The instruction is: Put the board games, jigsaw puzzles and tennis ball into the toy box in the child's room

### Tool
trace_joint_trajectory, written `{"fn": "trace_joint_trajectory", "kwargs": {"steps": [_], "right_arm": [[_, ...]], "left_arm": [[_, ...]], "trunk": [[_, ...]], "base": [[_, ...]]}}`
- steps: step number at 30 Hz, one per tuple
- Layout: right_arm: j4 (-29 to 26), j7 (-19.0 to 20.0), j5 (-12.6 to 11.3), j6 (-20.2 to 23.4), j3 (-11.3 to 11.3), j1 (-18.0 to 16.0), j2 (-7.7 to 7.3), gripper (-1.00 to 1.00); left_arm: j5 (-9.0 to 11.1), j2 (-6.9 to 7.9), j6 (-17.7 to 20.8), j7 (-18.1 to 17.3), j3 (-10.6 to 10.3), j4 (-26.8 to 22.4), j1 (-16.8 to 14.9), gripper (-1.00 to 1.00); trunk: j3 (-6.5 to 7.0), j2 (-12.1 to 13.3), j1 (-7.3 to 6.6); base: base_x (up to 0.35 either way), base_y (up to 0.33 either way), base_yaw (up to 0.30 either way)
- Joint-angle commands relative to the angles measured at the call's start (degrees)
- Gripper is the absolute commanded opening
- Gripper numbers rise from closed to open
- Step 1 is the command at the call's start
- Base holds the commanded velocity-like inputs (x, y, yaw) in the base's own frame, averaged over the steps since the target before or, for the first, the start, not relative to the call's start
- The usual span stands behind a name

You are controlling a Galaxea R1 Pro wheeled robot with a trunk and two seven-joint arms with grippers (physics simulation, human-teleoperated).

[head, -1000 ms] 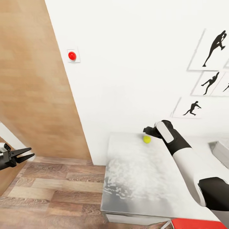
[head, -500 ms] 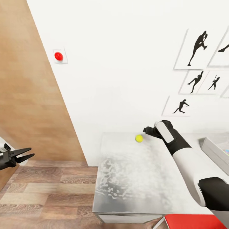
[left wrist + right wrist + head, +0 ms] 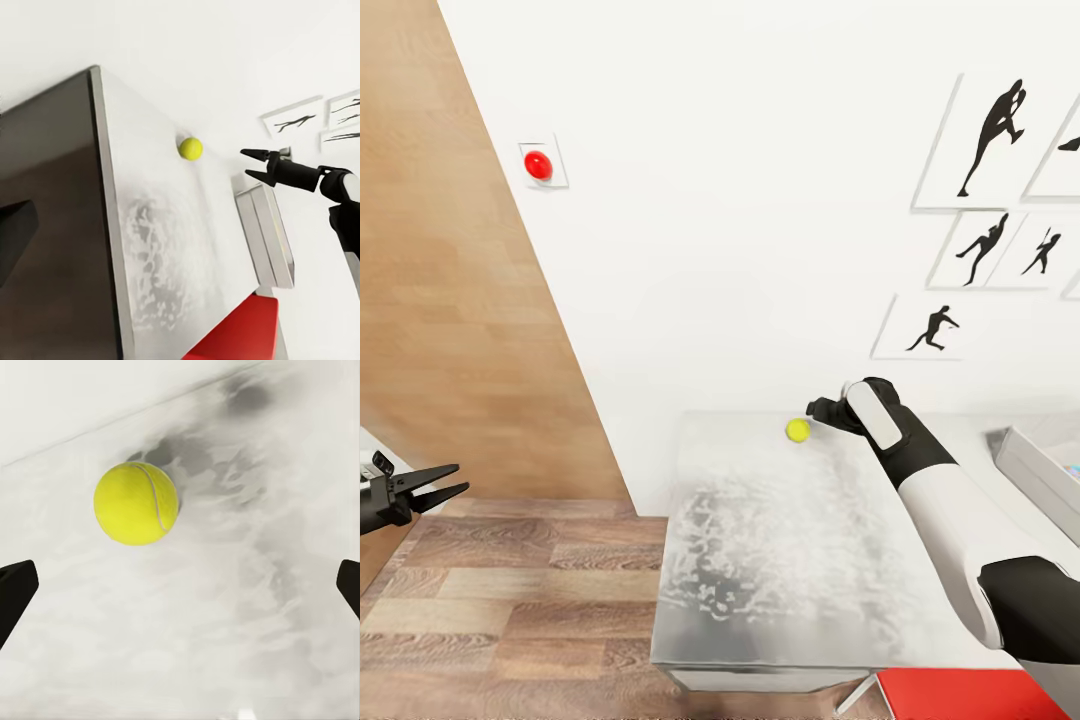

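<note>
The ball (image 3: 797,430) sits on the table (image 3: 780,560) near the wall, not in the toy box (image 3: 1040,475) yet, so picking it up is still to do. My right gripper (image 3: 822,410) is spread wide, just beside the ball, not touching. My left gripper (image 3: 445,482) is open too, far off over the floor.

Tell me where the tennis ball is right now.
In the head view the tennis ball rests on the table near its far edge by the white wall, just ahead of the open right gripper, untouched.
</note>
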Motion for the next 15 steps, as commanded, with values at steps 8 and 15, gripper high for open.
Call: {"fn": "trace_joint_trajectory", "kwargs": {"steps": [8, 15], "right_arm": [[-0.06, -0.58, -0.63, 0.14, 0.36, -2.14, -0.36, 1.0], [-0.05, -0.64, -0.63, 1.22, 0.33, -4.48, -0.02, 1.0]], "left_arm": [[-0.06, 0.01, 0.61, -0.25, 0.0, 0.0, -0.04, 1.0], [-0.06, 0.01, 0.61, -0.25, 0.0, 0.0, -0.04, 1.0]], "trunk": [[-0.86, -0.12, 0.03], [-1.51, -0.12, 0.03]], "base": [[0.0, 0.0, 0.0], [0.0, 0.0, 0.0]]}}
